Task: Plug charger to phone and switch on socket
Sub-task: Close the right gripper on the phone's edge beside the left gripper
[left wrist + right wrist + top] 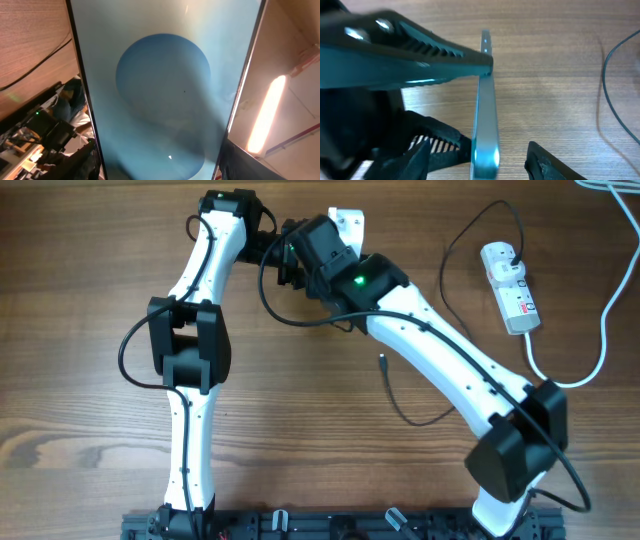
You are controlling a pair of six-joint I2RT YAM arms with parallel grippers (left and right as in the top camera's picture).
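Phone (160, 90) sits on edge at upper centre overhead, clamped in your left jaws; your right jaws gape around it. Plugging hasn't begun: next, close your right jaws on the phone, then open your left.

**Left arm** (190, 410): white tubular links joined by black housings, the largest a squared black block at mid-length. A thin black cable (125, 355) follows the links and bows out at the 9 o'clock side of that block.

**Right arm** (440, 355): matching white links. A bulky black housing sits at its 5 o'clock end, and a black wrist block at its 11 o'clock end carries a lit green indicator (357, 280).

**Jaws:** dark moulded fingers (430, 45), tapered, with a row of transverse ribs.

**Base rail** (300, 526): black, along the 6 o'clock edge of the table.
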